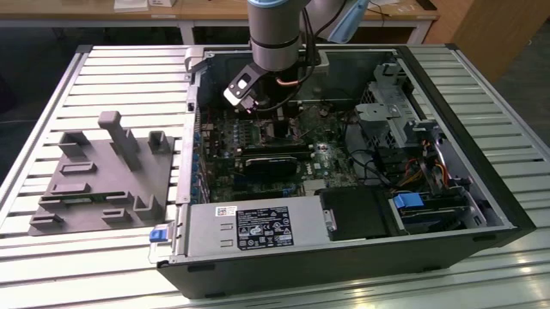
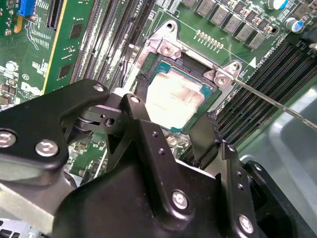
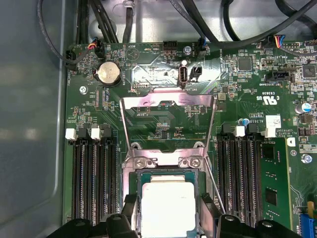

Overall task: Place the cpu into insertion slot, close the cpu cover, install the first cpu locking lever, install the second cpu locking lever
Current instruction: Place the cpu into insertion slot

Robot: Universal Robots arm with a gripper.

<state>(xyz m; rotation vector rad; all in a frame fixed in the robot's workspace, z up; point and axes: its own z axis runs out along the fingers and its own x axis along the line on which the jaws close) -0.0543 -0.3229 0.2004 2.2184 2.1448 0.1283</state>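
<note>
Silver-grey cpu [image 3: 167,208] at the insertion slot [image 3: 148,161], gripper [image 2: 167,114] fingers [image 2: 141,129] open at its two sides, cpu cover [image 3: 168,101] up

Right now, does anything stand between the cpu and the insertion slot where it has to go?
Nothing visible does. In the first wrist view the cpu is already down at the insertion slot, inside its metal frame, with the gripper at it. The cpu cover stands open, away from the slot.

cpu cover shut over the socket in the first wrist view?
No, the cpu cover stands swung open, and the silver top of the cpu lies uncovered.
</note>
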